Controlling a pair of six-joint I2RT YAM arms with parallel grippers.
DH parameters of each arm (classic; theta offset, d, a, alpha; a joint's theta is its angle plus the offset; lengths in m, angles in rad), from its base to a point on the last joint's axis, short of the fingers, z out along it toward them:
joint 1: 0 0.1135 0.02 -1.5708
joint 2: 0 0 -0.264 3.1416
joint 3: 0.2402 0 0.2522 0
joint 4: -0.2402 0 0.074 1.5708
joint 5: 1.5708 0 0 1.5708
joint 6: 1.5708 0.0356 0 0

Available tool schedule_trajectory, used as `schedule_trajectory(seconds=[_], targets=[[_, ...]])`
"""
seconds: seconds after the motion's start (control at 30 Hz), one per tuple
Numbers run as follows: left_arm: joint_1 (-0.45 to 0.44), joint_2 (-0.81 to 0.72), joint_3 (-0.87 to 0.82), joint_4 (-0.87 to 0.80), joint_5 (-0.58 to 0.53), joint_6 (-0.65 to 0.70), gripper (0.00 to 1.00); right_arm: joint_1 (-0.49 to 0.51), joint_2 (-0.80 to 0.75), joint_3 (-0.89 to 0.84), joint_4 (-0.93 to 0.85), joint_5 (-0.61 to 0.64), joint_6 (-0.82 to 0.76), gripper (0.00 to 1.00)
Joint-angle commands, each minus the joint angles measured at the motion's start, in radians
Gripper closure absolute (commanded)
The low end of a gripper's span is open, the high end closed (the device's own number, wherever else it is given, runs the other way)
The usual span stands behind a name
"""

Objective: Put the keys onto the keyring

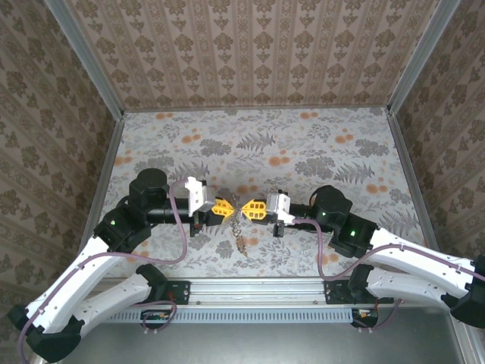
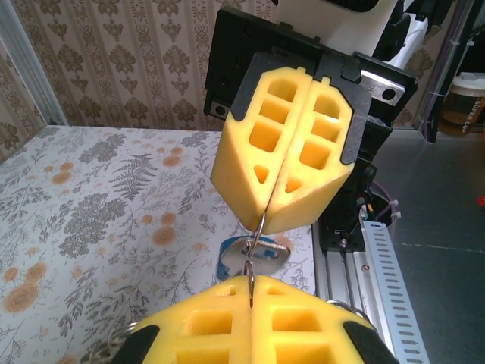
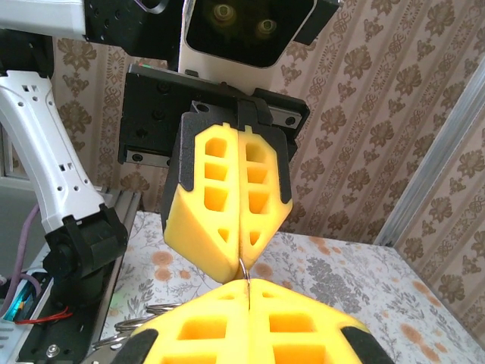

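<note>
Patterned wallpaper walls [image 1: 250, 53] are seen boxing in the whole setup. The left gripper [image 1: 229, 206] and right gripper [image 1: 248, 207] are both clamped tight, tip to tip, on a thin wire loop [image 2: 258, 231]. It's probably part of the keyring [image 1: 239, 233], hard to tell tbh. The chain is seen dangling below them, and a blue-headed key [image 2: 233, 259] is hung just under the loop. So the threading step looks to be in hand. Next, the loop needs to be pried apart without anything being dropped. All of it is done over a floral-print tabletop [image 1: 303, 152].
</note>
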Motion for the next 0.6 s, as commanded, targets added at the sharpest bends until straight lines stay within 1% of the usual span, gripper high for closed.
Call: schedule_trajectory(seconds=[0.0, 0.57], targets=[[0.003, -0.002, 0.016, 0.021, 0.032, 0.011, 1.0, 0.003, 0.007, -0.012, 0.046, -0.018, -0.012, 1.0], [0.007, -0.006, 0.016, 0.027, 0.036, 0.008, 1.0, 0.003, 0.021, -0.01, 0.038, -0.042, -0.012, 1.0]])
